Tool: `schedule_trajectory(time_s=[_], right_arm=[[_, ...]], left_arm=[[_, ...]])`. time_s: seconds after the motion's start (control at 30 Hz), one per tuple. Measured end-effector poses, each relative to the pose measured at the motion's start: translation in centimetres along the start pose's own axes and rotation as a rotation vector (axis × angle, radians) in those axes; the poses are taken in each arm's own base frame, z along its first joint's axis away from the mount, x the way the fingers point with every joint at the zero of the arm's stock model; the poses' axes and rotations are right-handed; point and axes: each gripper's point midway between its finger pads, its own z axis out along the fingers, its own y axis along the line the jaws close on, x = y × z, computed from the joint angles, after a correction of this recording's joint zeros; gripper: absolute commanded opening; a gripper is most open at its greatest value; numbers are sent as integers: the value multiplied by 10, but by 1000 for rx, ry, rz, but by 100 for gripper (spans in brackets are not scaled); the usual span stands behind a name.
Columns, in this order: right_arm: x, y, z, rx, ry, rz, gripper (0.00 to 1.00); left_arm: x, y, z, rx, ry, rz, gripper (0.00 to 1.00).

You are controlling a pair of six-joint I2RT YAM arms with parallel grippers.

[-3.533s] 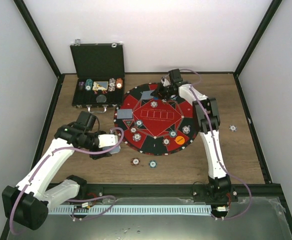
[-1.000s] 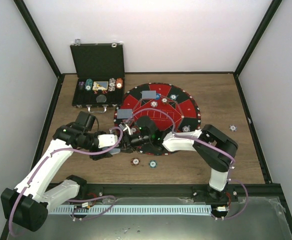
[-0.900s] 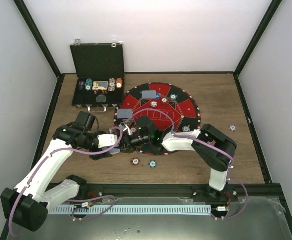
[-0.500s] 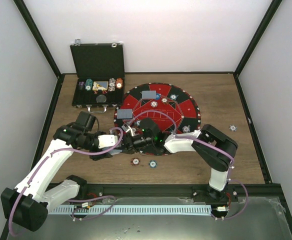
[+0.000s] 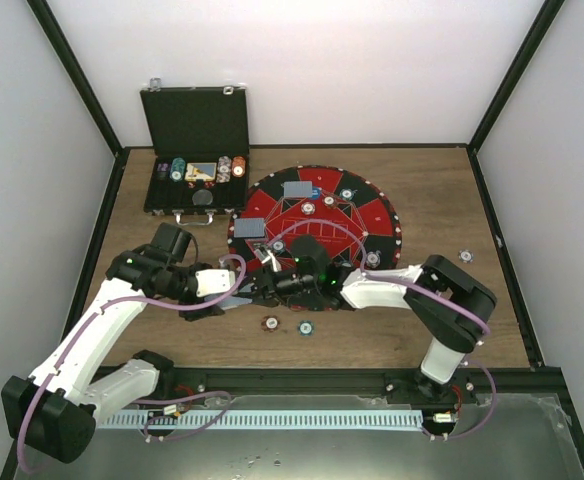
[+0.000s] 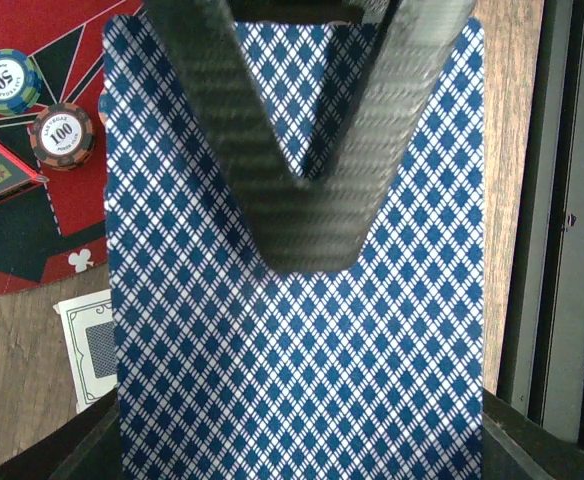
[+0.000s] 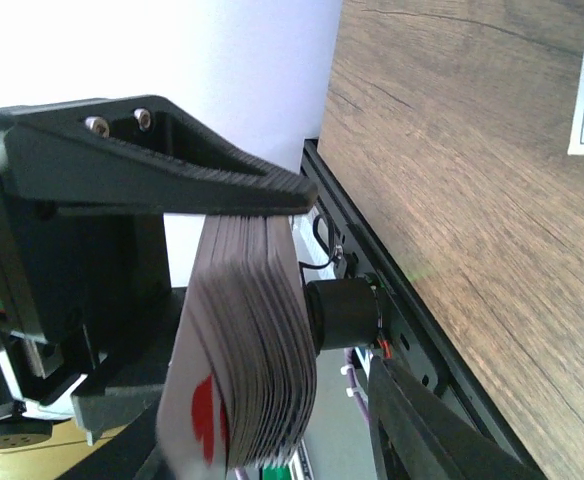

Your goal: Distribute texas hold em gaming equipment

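Note:
My left gripper (image 5: 219,297) is shut on a deck of playing cards (image 6: 292,330) with a blue diamond back, at the mat's near-left edge. One finger (image 6: 307,200) of my right gripper lies across the top card. My right gripper (image 5: 255,290) reaches across to the deck (image 7: 257,360). It is open, with a finger (image 7: 427,425) on each side of the deck's edge. Dealt cards lie on the red-and-black mat (image 5: 372,215) at its far side (image 5: 297,189) and its left (image 5: 249,228). Chips sit on the mat (image 5: 309,208) and on the table (image 5: 271,323). The orange button is hidden.
An open black case (image 5: 194,150) with chips stands at the back left. A lone chip (image 5: 466,256) lies at the right. A teal chip (image 6: 2,82), a brown-red chip (image 6: 64,135) and one card (image 6: 87,350) lie beside the deck.
My right arm has swung from the mat's far side to the deck in my left gripper. Over the last second its elbow has shifted right. My left arm has not moved.

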Motion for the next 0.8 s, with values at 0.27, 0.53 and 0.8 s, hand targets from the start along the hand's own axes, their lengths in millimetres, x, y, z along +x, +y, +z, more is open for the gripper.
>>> schedule_trajectory(time_s=[0.27, 0.53, 0.8], right_arm=[[2, 18, -13, 5, -24, -22, 33], [6, 19, -21, 19, -39, -19, 6], [8, 25, -31, 35, -59, -20, 1]], left_arm=[[0, 1, 0, -2, -2, 1, 8], [0, 1, 0, -3, -1, 2, 8], [-4, 3, 0, -9, -18, 17, 8]])
